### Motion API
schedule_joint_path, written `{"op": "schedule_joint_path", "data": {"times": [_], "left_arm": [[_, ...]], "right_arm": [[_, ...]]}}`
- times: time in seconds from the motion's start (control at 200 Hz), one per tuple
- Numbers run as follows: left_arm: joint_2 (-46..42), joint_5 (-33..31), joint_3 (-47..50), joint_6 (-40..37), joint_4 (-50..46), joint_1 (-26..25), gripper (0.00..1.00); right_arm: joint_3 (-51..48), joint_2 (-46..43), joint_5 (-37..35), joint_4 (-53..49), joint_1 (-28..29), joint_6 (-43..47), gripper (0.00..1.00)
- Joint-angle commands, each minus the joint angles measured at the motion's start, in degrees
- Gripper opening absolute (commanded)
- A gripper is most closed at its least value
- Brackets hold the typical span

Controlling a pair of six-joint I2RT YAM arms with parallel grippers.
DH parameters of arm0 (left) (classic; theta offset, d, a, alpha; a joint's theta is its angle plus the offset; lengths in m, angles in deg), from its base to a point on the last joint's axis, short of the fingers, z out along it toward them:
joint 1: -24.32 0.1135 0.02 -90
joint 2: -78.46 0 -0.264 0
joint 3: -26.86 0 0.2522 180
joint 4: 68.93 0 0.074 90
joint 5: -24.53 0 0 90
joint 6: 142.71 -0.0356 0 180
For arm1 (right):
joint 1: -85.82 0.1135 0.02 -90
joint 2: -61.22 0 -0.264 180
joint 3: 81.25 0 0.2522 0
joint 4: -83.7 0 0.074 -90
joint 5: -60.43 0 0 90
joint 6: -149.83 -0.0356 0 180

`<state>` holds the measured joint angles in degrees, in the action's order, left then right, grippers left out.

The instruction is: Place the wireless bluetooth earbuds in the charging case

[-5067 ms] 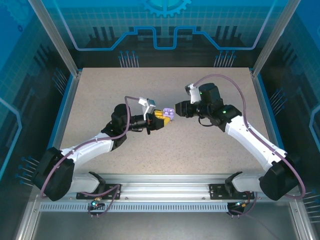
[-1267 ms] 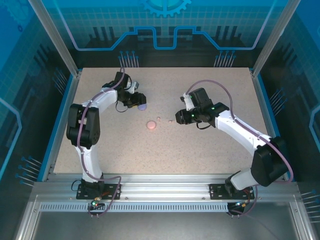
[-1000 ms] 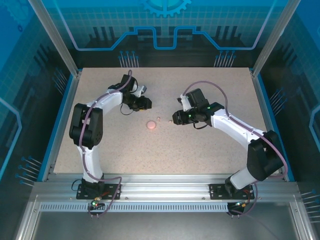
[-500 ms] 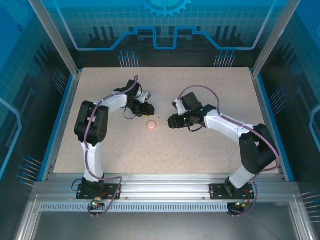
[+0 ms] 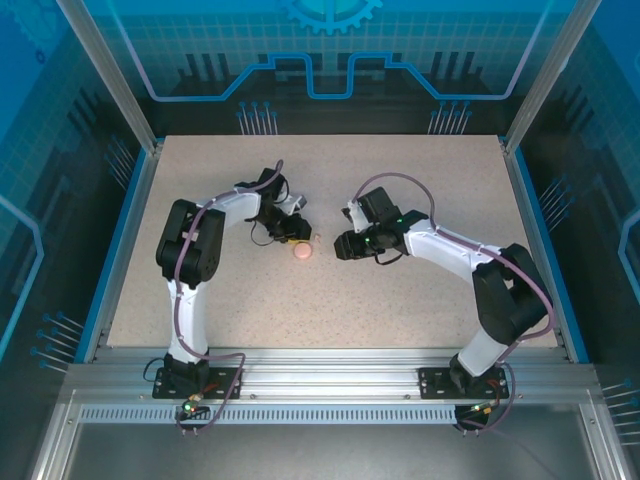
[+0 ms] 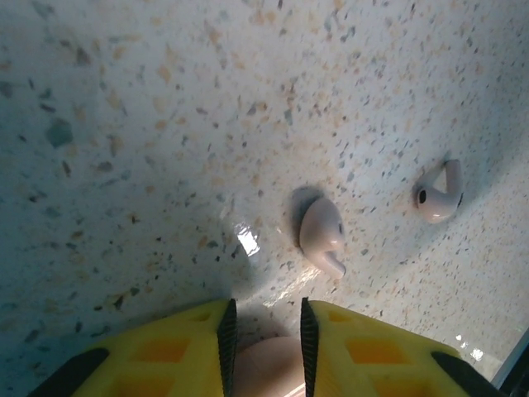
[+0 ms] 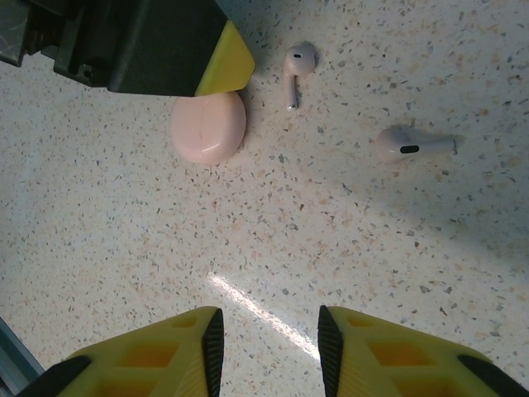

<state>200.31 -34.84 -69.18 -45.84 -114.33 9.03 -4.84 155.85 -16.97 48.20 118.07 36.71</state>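
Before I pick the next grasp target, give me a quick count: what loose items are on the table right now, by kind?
Pale pink earbuds: 2 (the other lies farther from the case)
Pink round case: 1
Total: 3

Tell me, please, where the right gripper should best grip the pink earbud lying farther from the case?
Probably across the head of that earbud, the right gripper coming straight down: it lies flat, stem level on the table, with room on both sides.
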Motion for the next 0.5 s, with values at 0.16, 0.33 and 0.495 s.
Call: {"op": "schedule_joint_path", "data": {"times": [0.16,0.33,0.495], "left_arm": [[-3.7,1.4,6.6,0.3,-0.5,-0.7,0.26],[-6.4,2.0,10.3,2.4,2.0,-1.1,0.26],[-8.9,1.4,13.0,5.1,4.2,-1.3,0.28]], "right_arm": [[0.7,3.1,2.3,0.8,1.5,-0.3,0.38],[1.5,5.2,3.4,1.8,2.4,-1.1,0.38],[2.5,8.0,4.7,3.5,4.5,-2.7,0.37]]}}
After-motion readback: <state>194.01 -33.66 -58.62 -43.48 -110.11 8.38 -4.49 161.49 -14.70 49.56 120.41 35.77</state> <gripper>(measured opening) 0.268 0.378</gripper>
